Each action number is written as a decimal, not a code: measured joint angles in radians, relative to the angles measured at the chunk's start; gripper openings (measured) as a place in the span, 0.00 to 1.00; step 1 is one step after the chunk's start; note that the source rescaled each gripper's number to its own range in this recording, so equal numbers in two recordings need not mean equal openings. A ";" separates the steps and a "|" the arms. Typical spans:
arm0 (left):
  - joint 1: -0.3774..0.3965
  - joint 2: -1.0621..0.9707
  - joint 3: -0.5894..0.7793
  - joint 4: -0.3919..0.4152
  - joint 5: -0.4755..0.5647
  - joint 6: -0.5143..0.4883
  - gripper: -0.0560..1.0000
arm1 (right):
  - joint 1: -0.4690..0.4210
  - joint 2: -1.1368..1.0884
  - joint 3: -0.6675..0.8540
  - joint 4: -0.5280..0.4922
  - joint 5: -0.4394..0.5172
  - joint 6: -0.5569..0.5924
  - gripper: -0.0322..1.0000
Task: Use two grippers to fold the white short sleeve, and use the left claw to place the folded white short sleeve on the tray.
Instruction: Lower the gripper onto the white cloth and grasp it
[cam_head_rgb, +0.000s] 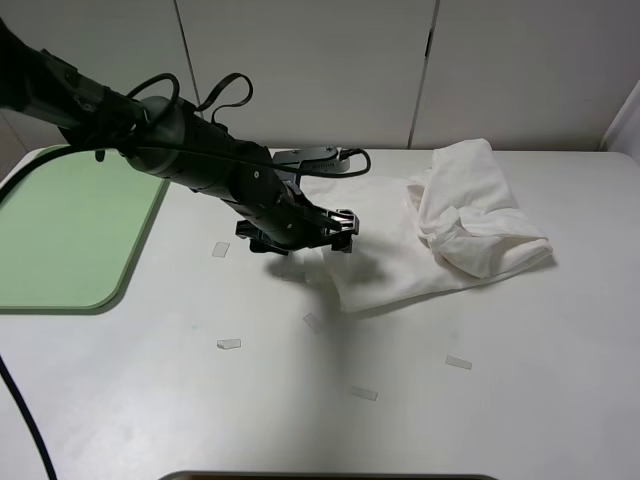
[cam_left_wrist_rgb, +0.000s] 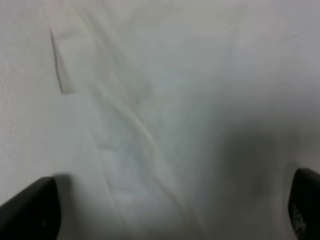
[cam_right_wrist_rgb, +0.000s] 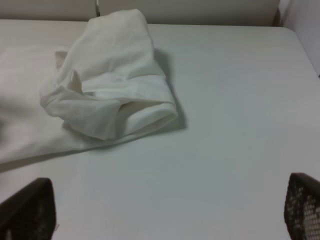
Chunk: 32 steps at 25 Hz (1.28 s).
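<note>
While left gripper (cam_head_rgb: 343, 230) hovers over white short sleeve (cam_head_rgb: 470, 215), fingers (cam_left_wrist_rgb: 30, 210) wide — empty; right gripper (cam_right_wrist_rgb: 165, 210) likewise wide.

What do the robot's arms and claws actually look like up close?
The left arm is bulky, black and rounded, with black cables looping off it. The left gripper is a dark claw with angular fingers. Of the right gripper only two dark fingertips show, and one has a fine gridded texture. The right arm itself is out of view.
</note>
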 joint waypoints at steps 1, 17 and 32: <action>0.000 0.003 0.000 0.000 -0.003 0.000 0.91 | 0.000 0.000 0.000 0.000 0.000 0.000 1.00; -0.032 0.061 -0.015 0.011 -0.141 -0.039 0.73 | 0.000 0.000 0.000 0.000 0.000 0.000 1.00; -0.045 0.073 -0.016 0.003 -0.123 -0.049 0.08 | 0.000 0.000 0.000 0.004 0.000 0.000 1.00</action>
